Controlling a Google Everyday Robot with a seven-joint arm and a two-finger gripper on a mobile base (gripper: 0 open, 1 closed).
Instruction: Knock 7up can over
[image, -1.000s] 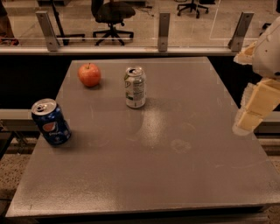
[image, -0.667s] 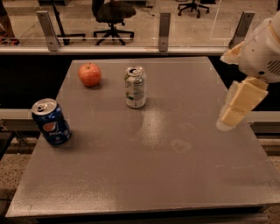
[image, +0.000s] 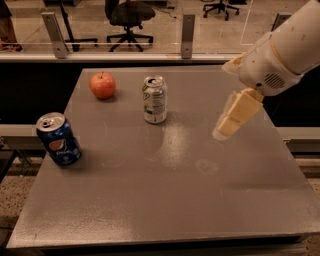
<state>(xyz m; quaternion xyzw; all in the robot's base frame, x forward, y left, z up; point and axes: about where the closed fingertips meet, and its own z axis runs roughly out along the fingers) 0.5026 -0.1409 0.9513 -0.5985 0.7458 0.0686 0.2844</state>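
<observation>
The 7up can (image: 155, 99) is silvery-white with green markings and stands upright near the back middle of the grey table (image: 165, 200). My gripper (image: 226, 128) hangs from the white arm at the right, above the table, well to the right of the can and a little nearer the front. It touches nothing.
A red apple (image: 103, 85) sits at the back left, left of the can. A blue Pepsi can (image: 58, 139) stands upright near the left edge. Behind the table runs a glass railing with office chairs (image: 129, 12) beyond.
My gripper and arm have moved left, from past the table's right edge to over the right part of the table, closer to the 7up can. The cans and apple have not moved.
</observation>
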